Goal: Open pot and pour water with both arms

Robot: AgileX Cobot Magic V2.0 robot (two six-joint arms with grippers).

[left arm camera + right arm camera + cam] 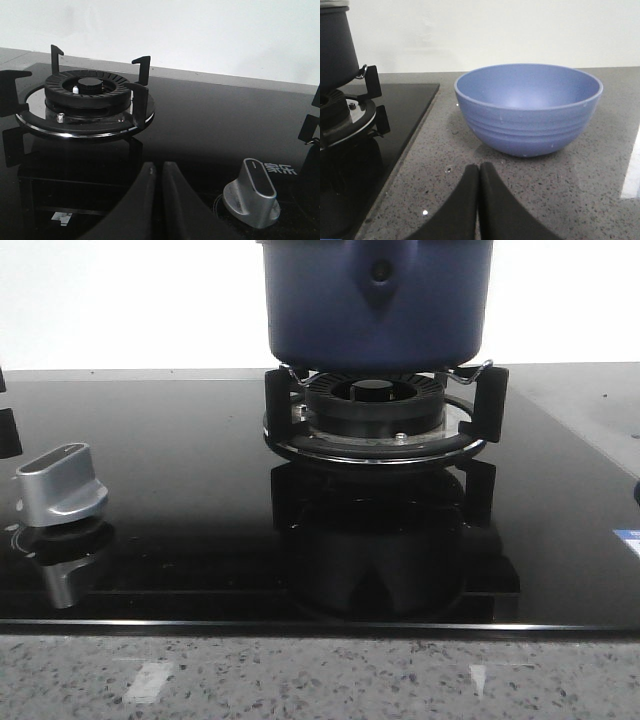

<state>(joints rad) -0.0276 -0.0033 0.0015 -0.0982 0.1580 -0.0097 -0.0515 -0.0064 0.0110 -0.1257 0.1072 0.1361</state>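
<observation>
The dark navy pot [375, 300] stands on the gas burner [375, 410] at the back centre of the black cooktop, its handle mount facing me. Its top is cut off by the frame, so no lid or water shows. In the right wrist view the pot [335, 45] is off to one side. My right gripper [479, 167] is shut and empty, low over the granite counter, just short of a blue bowl [527, 107]. Shut and empty too, my left gripper [159, 167] hovers over the glass between a bare burner [85, 102] and a silver knob [251, 200]. Neither gripper shows in the front view.
The silver knob [62, 483] sits at the left of the glass cooktop [180, 540]. A speckled granite counter [300, 680] runs along the front edge and to the right of the hob. The burner's black pan supports [490, 400] stick out beside the pot.
</observation>
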